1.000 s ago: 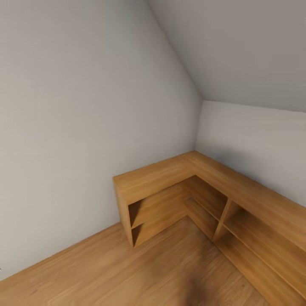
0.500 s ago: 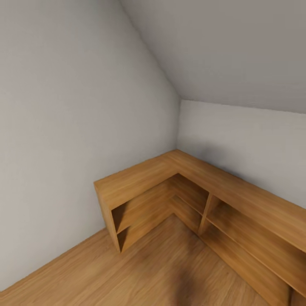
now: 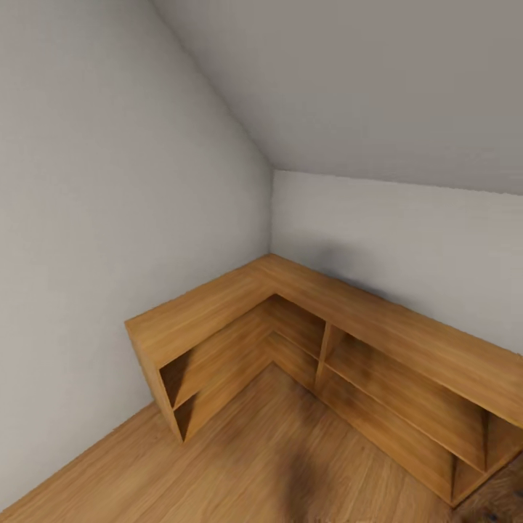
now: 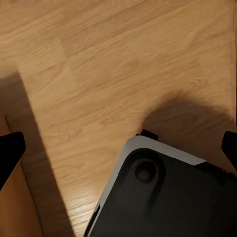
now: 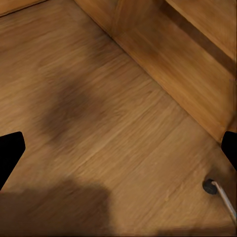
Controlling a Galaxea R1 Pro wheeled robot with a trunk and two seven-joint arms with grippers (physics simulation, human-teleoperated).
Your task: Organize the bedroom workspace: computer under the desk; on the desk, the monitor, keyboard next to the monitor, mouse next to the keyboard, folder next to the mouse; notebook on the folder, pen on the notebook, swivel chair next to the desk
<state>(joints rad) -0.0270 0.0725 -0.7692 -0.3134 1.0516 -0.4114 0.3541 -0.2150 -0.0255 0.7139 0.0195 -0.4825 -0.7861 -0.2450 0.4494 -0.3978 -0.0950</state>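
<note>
My head looks down into a room corner: two grey walls (image 3: 94, 218) meet under a sloped ceiling (image 3: 363, 80), and a low L-shaped wooden shelf unit (image 3: 240, 305) runs along both of them, its open cubbies bare. The wood floor (image 3: 240, 457) in front carries a dark blurred shadow. None of the desk things are before me here, so where they lie I cannot tell.

My left gripper (image 4: 118, 145) hangs over pale floorboards, its two black fingertips (image 4: 10, 150) at opposite edges of the wrist view, spread wide with nothing between them. Below it sits part of my own base (image 4: 163, 197) (dark body, white rim).

My right gripper (image 5: 118, 150) is likewise spread and empty above darker floor, near the foot of the shelf unit; a small black castor (image 5: 211, 186) on a chrome leg shows at one corner
</note>
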